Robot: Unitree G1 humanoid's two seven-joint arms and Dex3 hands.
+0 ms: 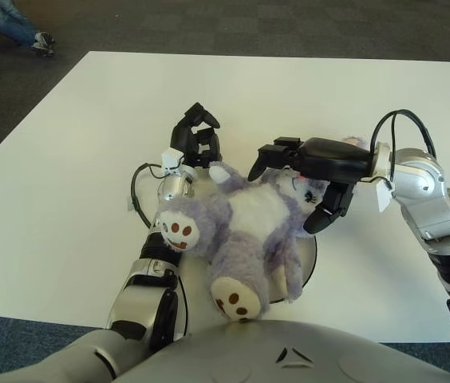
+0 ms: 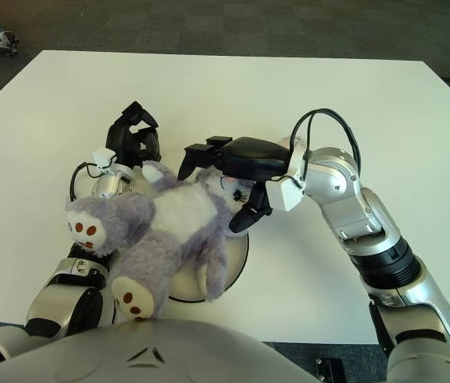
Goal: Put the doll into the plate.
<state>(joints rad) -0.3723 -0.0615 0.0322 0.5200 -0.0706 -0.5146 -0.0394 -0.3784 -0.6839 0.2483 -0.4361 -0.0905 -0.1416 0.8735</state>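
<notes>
- Now, the doll [image 1: 245,231], a purple and white plush, lay on its back across the white plate [image 1: 309,257], its head toward 1 o'clock and its spotted feet toward 6 and 8 o'clock, overhanging the plate's rim on my side.
- My right hand [image 1: 309,179] was over the doll's head at the plate's 1 o'clock edge, fingers spread: two reached past the head toward 9 o'clock, the thumb pointed down at the 3 o'clock side of the face. I could not tell whether any of them touched the fur, and none closed around it.
- My left hand [image 2: 133,137] sat at about 10 o'clock from the plate, just beyond the doll's raised arm, fingers curled in on themselves and holding nothing.
- Everything stood on the white table [image 1: 89,120].
</notes>
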